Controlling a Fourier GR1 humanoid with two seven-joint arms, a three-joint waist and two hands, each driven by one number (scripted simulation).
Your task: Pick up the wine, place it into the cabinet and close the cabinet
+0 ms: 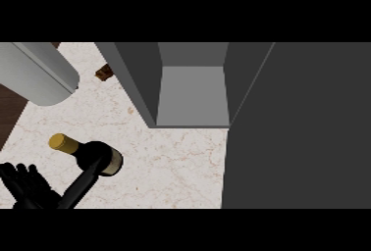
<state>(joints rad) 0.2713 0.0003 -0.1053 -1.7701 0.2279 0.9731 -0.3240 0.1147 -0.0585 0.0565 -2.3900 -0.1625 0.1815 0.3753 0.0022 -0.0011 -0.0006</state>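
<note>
Black left hand (25, 188) rests low, fingers straight and spread, holding nothing. Wine (91, 154) stands just right of them, unlifted; cabinet (190, 93) beyond gapes open. Everything's left to do.

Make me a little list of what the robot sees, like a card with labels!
wine bottle: dark, gold top, standing on the counter
counter: pale marble
cabinet: grey, open, nothing seen inside
cabinet door: swung open, at the right
left hand: black, lower left, fingers straight, one finger against the bottle
right hand: not in view
grey cylinder: upper left
</note>
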